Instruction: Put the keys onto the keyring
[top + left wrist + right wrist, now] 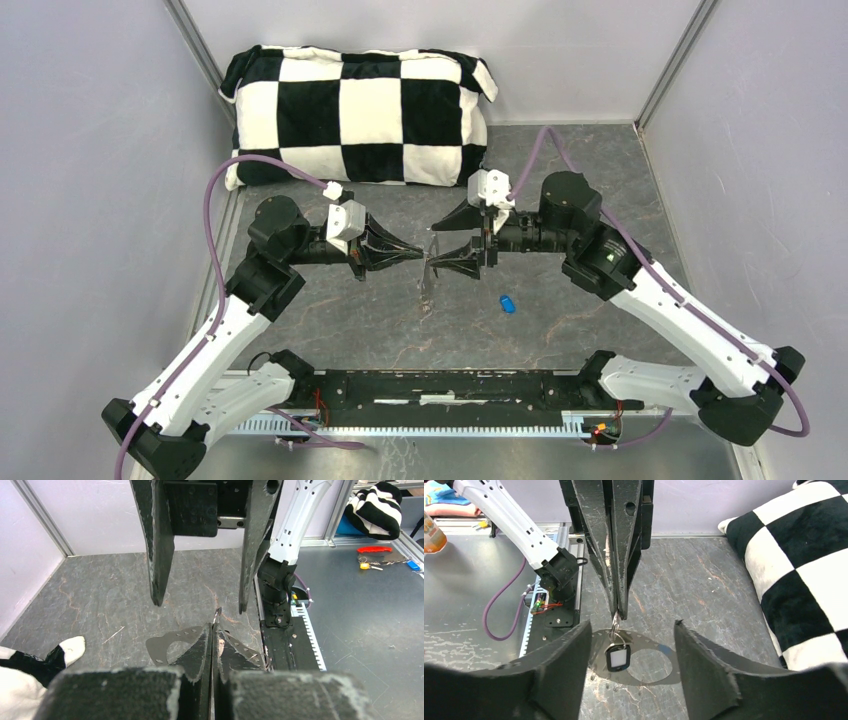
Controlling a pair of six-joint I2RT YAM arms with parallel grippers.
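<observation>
White-shelled arms [215, 340] carrying black joint housings [277, 225], purple cables [212, 200] running alongside, tapered black fingers [161, 545] showing scuffed grey edges

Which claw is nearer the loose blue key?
Right. The right claw, open, is just behind-left of the blue key; the left claw, shut on the keyring, sits farther left.

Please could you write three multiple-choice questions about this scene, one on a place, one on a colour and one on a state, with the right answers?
1. Where is the blue key?
A. lying on the table
B. held in the air
C. out of view
2. The hanging key under the left gripper has a head that is:
A. red
B. black with a pale centre
C. green
3. How is the right gripper?
A. shut on a key
B. shut, empty
C. open
Answers: A, it rests on the grey table; B, the right wrist view shows it; C, its fingers stand wide apart.
</observation>
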